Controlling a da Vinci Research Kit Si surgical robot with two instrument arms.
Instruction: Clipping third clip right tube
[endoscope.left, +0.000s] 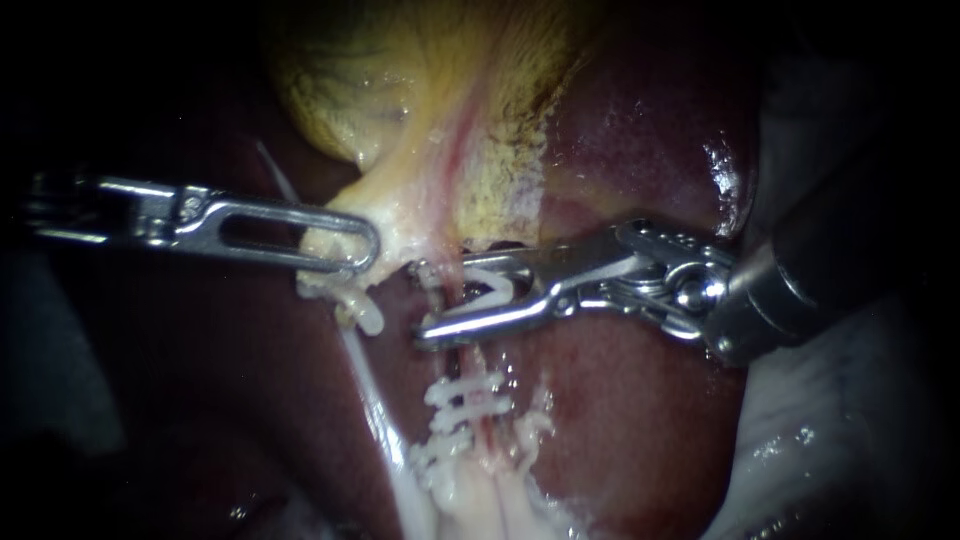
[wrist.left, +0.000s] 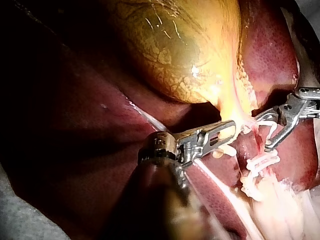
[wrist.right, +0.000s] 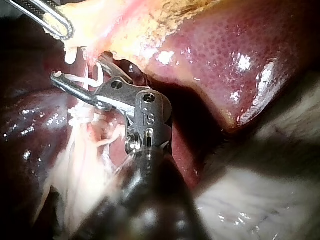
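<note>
Left instrument (endoscope.left: 360, 248) jaws grip the gallbladder (endoscope.left: 420, 100) neck, right instrument (endoscope.left: 428, 303) jaws hold an unclosed clip (endoscope.left: 492, 290) astride the right tube (endoscope.left: 478, 358) (two clips (endoscope.left: 465, 395) sit below), so tips short of the far side risk partial closure.

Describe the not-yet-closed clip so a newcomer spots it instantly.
Start at the yellow-green gallbladder and follow its pale neck down to the thin pinkish right tube over the dark red liver. The white V-shaped clip sits there, held between the jaws of the silver right instrument. Unlike the white clips closed flat across the tube just below, it gapes open.
</note>
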